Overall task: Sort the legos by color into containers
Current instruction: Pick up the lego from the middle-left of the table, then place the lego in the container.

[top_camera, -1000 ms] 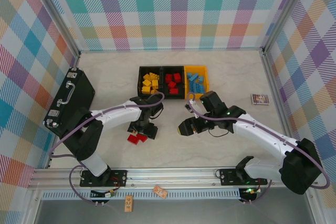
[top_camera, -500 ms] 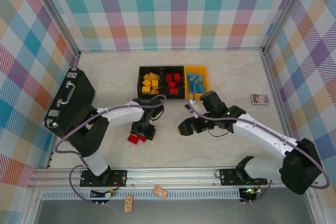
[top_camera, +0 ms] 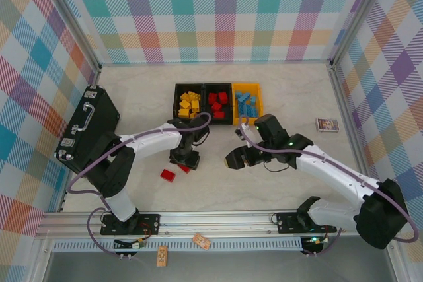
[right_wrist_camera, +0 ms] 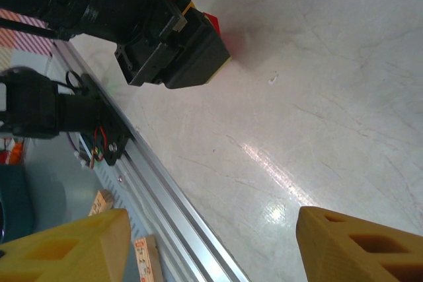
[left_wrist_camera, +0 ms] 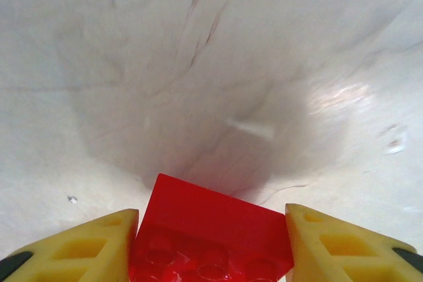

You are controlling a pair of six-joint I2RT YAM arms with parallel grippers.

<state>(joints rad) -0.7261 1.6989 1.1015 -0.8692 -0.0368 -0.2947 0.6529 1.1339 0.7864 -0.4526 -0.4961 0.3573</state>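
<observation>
Near the middle of the counter, the left end effector points downward with a red lego brick between its yellow fingers. In the left wrist view the fingers have closed partway and press against the two sides of the brick, studs facing the camera. Whether its underside is clear of the counter cannot be told. A second red brick lies loose on the counter just beside it, toward the near edge and slightly to the left.

Just right of it, the right end effector hangs well above the surface with its fingers spread wide and nothing between them; bare counter shows in the gap. Its wrist camera looks across at the left end effector's black body and the red brick tucked under it.

Behind both arms three bins stand in a row, touching side by side. The left black bin holds yellow legos, the middle black bin holds red legos, and the yellow-orange bin on the right holds blue legos.

A black briefcase with a handle lies at the left edge of the counter, well apart from the bins. A small picture card lies flat near the right edge.
</observation>
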